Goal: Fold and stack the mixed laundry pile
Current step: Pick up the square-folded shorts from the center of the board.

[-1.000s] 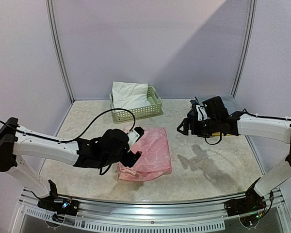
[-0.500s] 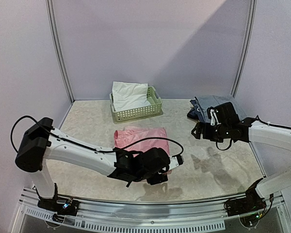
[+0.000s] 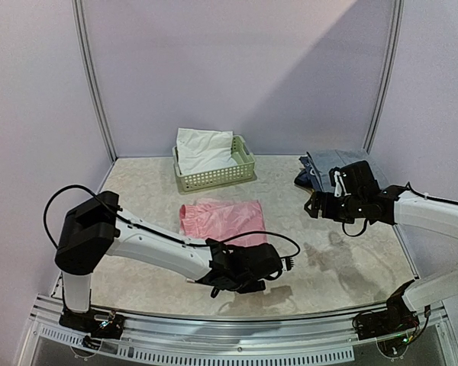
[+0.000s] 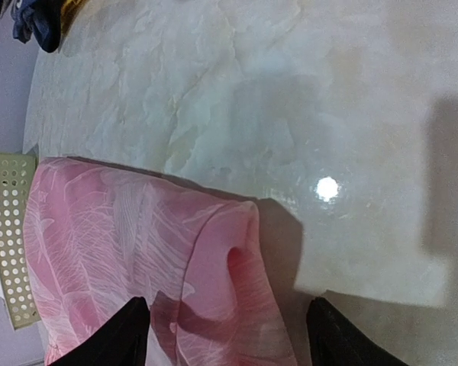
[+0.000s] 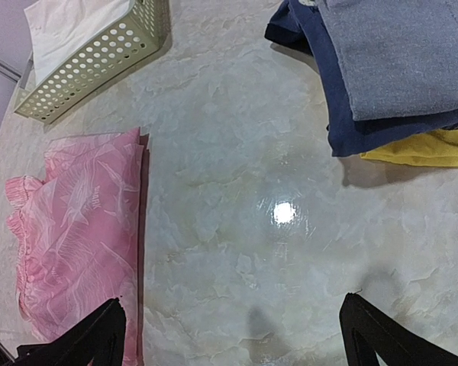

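My left hand [image 4: 227, 309] sits low at the near edge of the thin pink piece [image 3: 223, 216], which lies flat mid-bench [image 3: 328, 259]. The fingers are wide, with a raised corner of cloth between them, not pinched. To fold well, I judge I should close fully on that corner, lift just clear, and carry it straight to the far hem so the edges meet. My right hand [image 5: 230, 305] hangs wide and empty near the folded stack [image 3: 340, 162]. The white piece [image 3: 202, 146] sits in the basket [image 3: 240, 174].
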Motion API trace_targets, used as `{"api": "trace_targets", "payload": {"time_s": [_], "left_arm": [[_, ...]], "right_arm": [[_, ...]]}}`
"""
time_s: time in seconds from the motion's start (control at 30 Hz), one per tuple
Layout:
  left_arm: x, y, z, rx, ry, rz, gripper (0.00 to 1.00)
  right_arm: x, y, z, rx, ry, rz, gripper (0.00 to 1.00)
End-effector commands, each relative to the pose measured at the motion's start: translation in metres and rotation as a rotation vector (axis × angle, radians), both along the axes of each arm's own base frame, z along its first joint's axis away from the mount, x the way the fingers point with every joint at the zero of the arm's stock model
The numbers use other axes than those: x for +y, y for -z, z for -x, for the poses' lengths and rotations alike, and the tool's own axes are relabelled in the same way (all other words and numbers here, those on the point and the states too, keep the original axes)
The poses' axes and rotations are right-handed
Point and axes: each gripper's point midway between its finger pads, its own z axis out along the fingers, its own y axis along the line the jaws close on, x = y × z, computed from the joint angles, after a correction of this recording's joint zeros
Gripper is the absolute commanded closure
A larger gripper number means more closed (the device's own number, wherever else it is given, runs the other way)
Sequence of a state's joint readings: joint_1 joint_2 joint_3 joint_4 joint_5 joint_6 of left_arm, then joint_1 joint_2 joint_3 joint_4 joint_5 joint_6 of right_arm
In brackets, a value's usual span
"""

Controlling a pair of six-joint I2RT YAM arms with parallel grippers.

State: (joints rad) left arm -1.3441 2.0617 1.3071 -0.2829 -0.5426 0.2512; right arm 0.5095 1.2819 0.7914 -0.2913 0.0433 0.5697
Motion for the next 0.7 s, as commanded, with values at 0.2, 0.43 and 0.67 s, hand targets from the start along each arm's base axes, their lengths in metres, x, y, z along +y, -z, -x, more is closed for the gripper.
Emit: {"api": "trace_targets", "payload": {"time_s": [0.2, 0.43, 0.67], "left_arm": [[0.018, 0.022, -0.015, -0.111, -0.039, -0.155, 0.31], [0.024, 0.027, -0.035, -0.205, -0.094, -0.169, 0.54], [0.021, 0.011, -0.045, -0.252, -0.117, -0.027, 0.87]], "right_arm": [[-0.006, 0.001, 0.0, -0.002, 0.009, 0.021, 0.01], [0.0, 0.004, -0.003, 0.017, -0.002, 0.006, 0.01], [0.018, 0.003, -0.003, 0.042, -0.039, -0.088, 0.01]]}}
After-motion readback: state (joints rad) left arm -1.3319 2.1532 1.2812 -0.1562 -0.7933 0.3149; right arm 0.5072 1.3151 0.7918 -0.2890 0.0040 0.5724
